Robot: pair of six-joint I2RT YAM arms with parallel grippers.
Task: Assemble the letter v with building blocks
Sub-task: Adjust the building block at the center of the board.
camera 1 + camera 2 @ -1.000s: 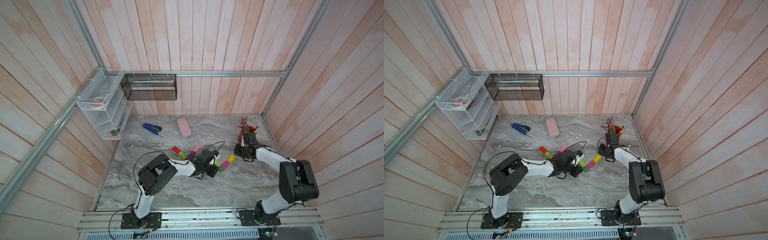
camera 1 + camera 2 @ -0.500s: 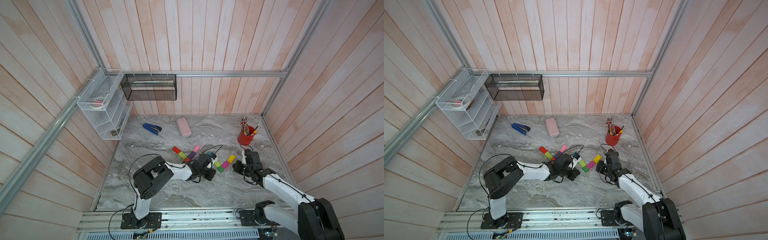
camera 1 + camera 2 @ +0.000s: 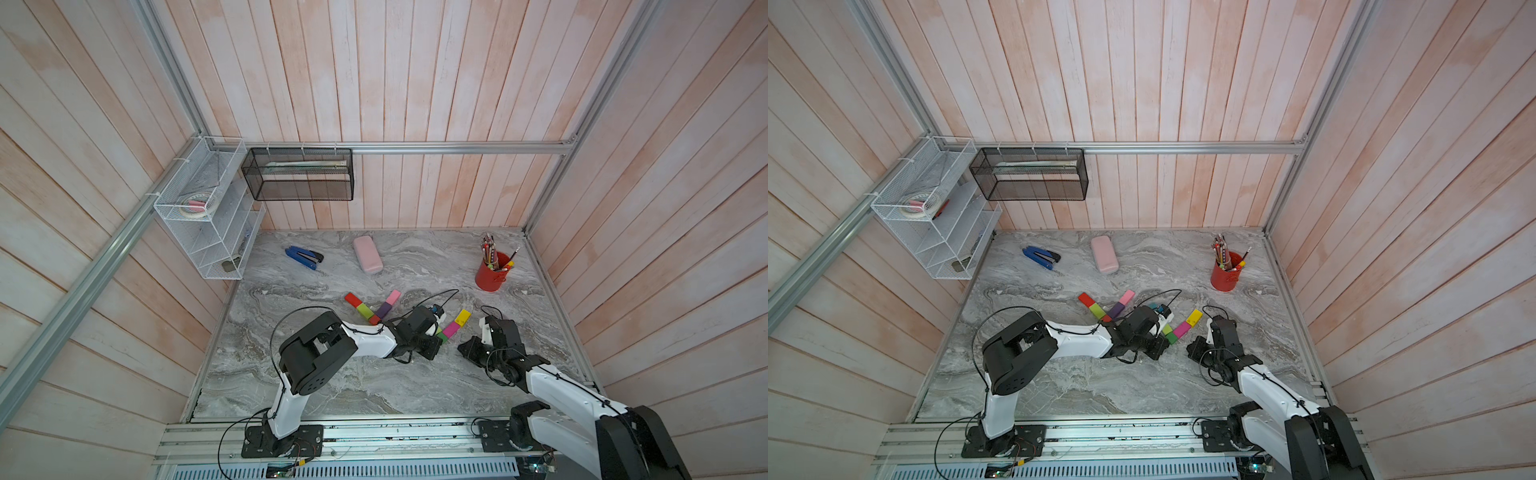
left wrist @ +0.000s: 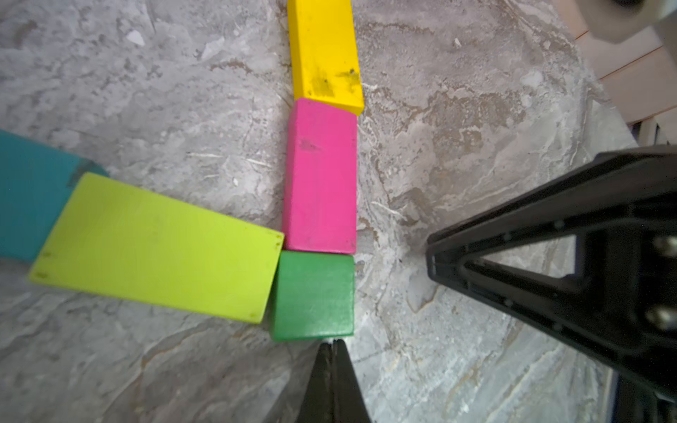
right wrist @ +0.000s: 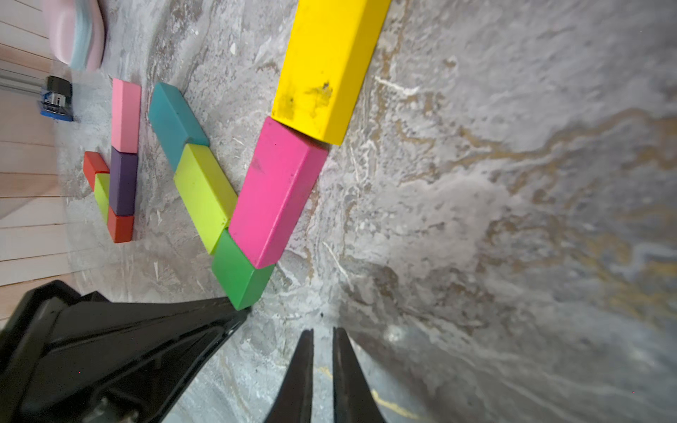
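Your left hand (image 4: 333, 344) is closed and empty, tips against the green cube (image 4: 313, 295) at the V's corner on the tabletop (image 4: 439, 110). Your right hand (image 5: 323, 333) shows a thin gap, holding nothing.

Two Vs lie flat on the grey marbled surface (image 5: 476, 183). A yellow matte brick (image 5: 326, 66) and magenta brick (image 5: 278, 190) run end to end. A teal brick (image 5: 176, 121) and lime brick (image 5: 205, 194) form the other arm, both meeting a green cube (image 5: 240, 271). Nearby, a pink brick (image 5: 125, 115) with purple brick (image 5: 122, 183) and a red brick (image 5: 94, 166) with second lime brick (image 5: 102, 190) meet a red cube (image 5: 120, 229).
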